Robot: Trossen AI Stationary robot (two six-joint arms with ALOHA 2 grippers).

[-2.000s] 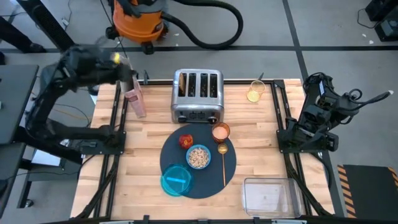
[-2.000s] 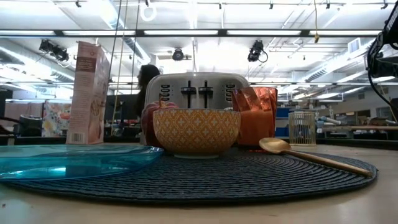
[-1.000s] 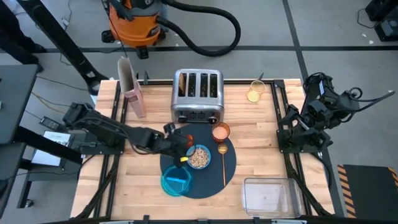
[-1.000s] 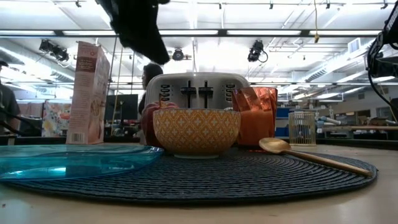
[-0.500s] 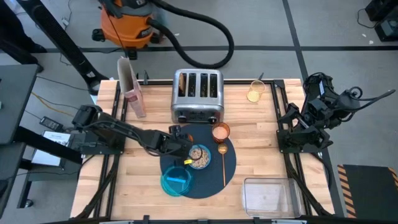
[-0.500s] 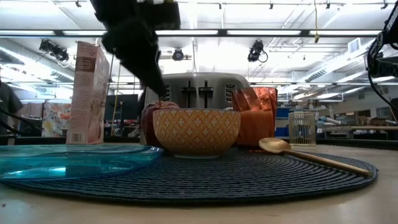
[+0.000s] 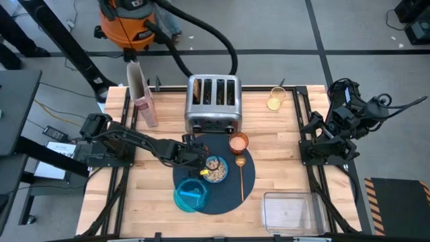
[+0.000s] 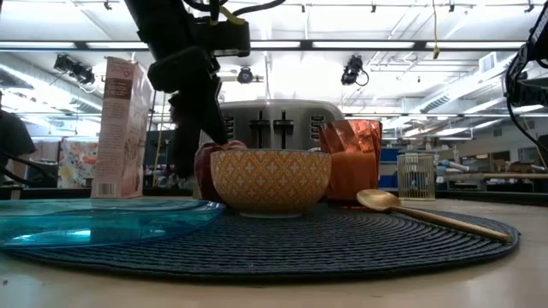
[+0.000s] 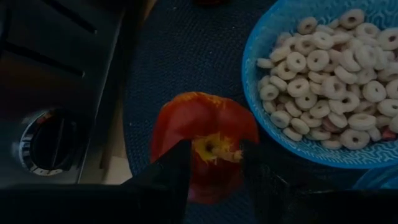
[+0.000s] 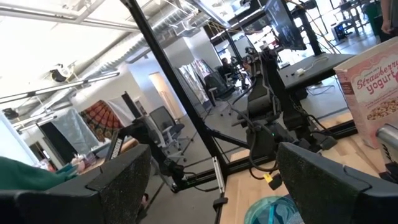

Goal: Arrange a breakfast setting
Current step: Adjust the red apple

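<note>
Red round apple [image 9: 204, 144] on woven slate-blue mat [image 7: 247, 180], between steel toaster [image 7: 213, 102] and cereal-filled blue bowl [image 9: 323, 81], directly beneath left gripper [image 9: 214, 163], fingers spread astride its stem; right gripper [image 7: 334, 119] parked far off, spread.

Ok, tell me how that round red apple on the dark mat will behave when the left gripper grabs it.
The round red apple looks smooth and glossy, so it may slip between the open left gripper fingers. Being round, it would probably roll across the dark woven mat if nudged. It looks firm, unlikely to squash.
</note>
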